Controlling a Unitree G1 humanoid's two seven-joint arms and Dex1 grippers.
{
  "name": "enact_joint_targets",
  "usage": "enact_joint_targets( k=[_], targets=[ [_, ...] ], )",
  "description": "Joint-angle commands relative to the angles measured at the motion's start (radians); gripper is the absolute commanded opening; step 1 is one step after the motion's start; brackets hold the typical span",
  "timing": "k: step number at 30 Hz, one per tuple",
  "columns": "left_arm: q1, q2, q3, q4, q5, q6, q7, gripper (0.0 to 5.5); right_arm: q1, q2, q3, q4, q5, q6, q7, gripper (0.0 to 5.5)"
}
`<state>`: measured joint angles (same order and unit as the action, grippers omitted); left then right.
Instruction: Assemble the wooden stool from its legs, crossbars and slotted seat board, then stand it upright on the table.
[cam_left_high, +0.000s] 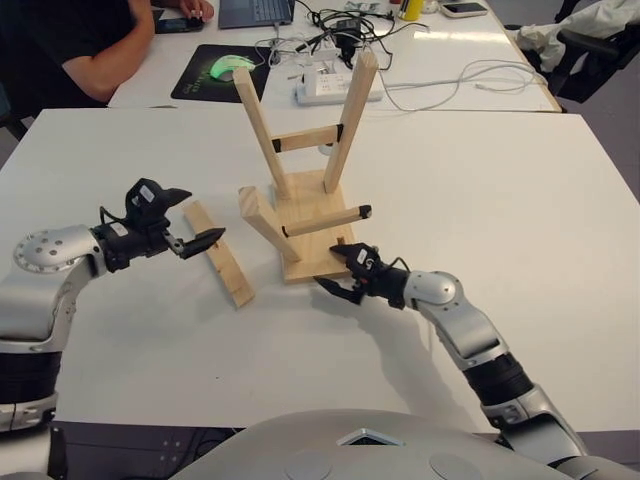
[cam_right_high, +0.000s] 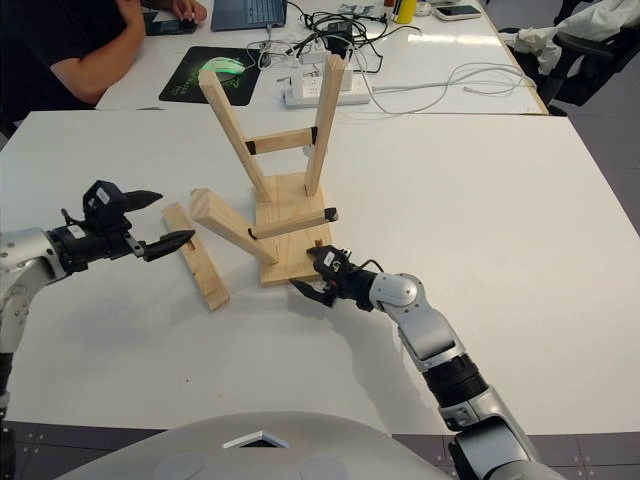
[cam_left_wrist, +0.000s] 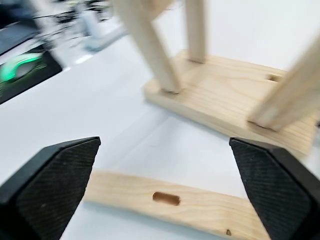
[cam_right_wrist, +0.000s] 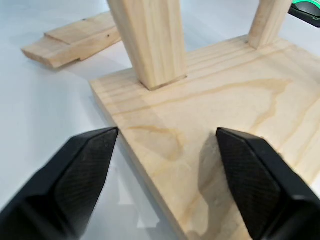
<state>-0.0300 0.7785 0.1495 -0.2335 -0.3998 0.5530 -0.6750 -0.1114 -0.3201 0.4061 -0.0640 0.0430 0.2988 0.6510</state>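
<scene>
Inspecting the assembly, you will find the stool inverted: the seat board (cam_left_high: 310, 205) lies flat on the desk (cam_left_high: 500, 200) at its centre, so that the legs can be pushed down into its slots from above.

Findings:
- Two far legs (cam_left_high: 258, 115) rise from the twelve o'clock edge of the seat board, joined by a crossbar (cam_left_high: 305, 139).
- A third leg (cam_left_high: 262, 218) stands at the eight o'clock corner and leans outward. A second crossbar (cam_left_high: 325, 221) runs from it toward three o'clock, and its far end is unsupported.
- The fourth leg (cam_left_high: 218, 253) lies flat on the desk at nine o'clock of the seat board, just beside it and not touching. Its slot (cam_left_wrist: 166, 198) faces up.
- An open slot shows in the seat board near the free crossbar end. I judge this to be where the fourth leg goes.

End effectors:
- Your left end effector (cam_left_high: 205, 213) hangs above the fourth leg with its fingers spread wide and holds nothing. This placement suits a pick-up of that leg.
- Your right end effector (cam_left_high: 325, 266) sits at the five o'clock corner of the seat board, fingers likewise spread to either side of the board's edge. It looks placed to steady the board during insertion.

Assessment: the task is well advanced, but one leg is unfitted and the stool is not yet upright. The leaning third leg may need reseating.
</scene>
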Motion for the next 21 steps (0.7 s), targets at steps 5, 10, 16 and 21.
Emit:
enact_joint_targets(
  k=[5, 10, 16, 21],
  targets=[
    [0.091, -0.435, 0.006, -0.335, 0.087, 0.361, 0.595, 4.79, 0.055, 0.004, -0.064, -0.025, 0.034, 0.108, -0.04, 3.65],
    [0.094, -0.617, -0.06, -0.434, 0.11, 0.558, 0.746, 4.79, 0.07, -0.037, -0.085, -0.017, 0.052, 0.108, -0.005, 3.65],
    [0.088, -0.643, -0.044, -0.429, 0.183, 0.7, 0.831, 4.79, 0.074, -0.027, -0.078, -0.015, 0.049, 0.106, -0.014, 3.65],
    [0.09, -0.64, -0.049, -0.412, 0.208, 0.748, 0.82, 4.79, 0.087, -0.02, -0.07, -0.023, 0.054, 0.108, -0.013, 3.65]
  ],
)
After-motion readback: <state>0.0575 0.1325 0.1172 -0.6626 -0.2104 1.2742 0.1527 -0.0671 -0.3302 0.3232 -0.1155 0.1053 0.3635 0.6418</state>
